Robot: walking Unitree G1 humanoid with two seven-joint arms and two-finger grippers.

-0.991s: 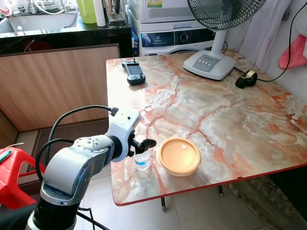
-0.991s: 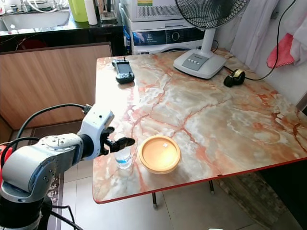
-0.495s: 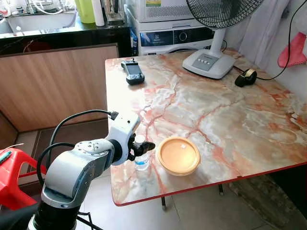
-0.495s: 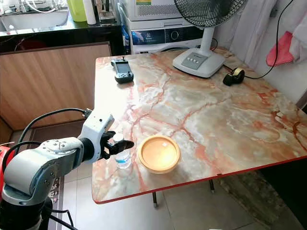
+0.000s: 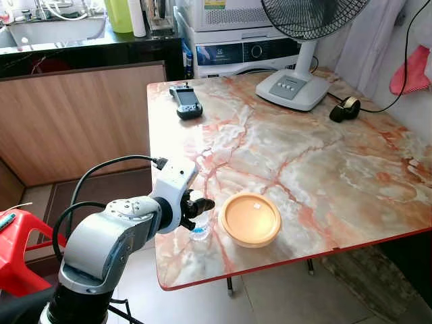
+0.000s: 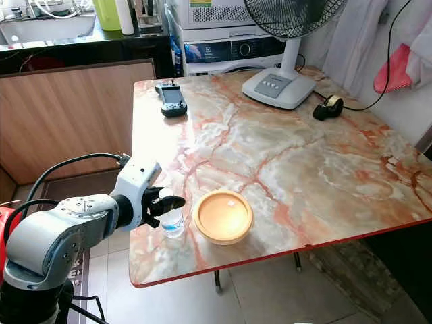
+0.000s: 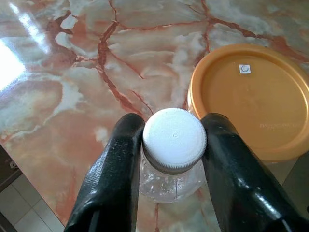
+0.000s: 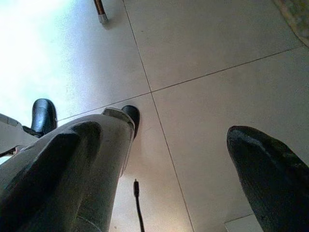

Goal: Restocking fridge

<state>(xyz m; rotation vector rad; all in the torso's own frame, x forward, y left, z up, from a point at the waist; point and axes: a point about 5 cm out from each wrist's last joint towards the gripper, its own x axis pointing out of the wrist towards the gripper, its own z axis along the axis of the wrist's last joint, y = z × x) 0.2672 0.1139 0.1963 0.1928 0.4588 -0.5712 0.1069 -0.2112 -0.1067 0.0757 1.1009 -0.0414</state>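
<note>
The left gripper [image 7: 172, 159] is clamped around the neck of a small clear water bottle [image 7: 172, 169], its two black fingers [image 7: 116, 179] pressed against either side just below the white cap [image 7: 174, 139]. The bottle stands upright on the marble tabletop [image 5: 304, 155] near the front left corner, just beside an orange plastic lid [image 5: 250, 219] lying flat to its right. Half a second ago the fingers stood a little wider around the bottle and the cap showed above them; now they have closed in and the gripper hides only part of the bottle from the head camera. Bottle and lid have kept their places on the tabletop. The right gripper [image 8: 159, 164] hangs idle with its fingers spread apart, over the tiled floor [image 8: 207, 43].
</note>
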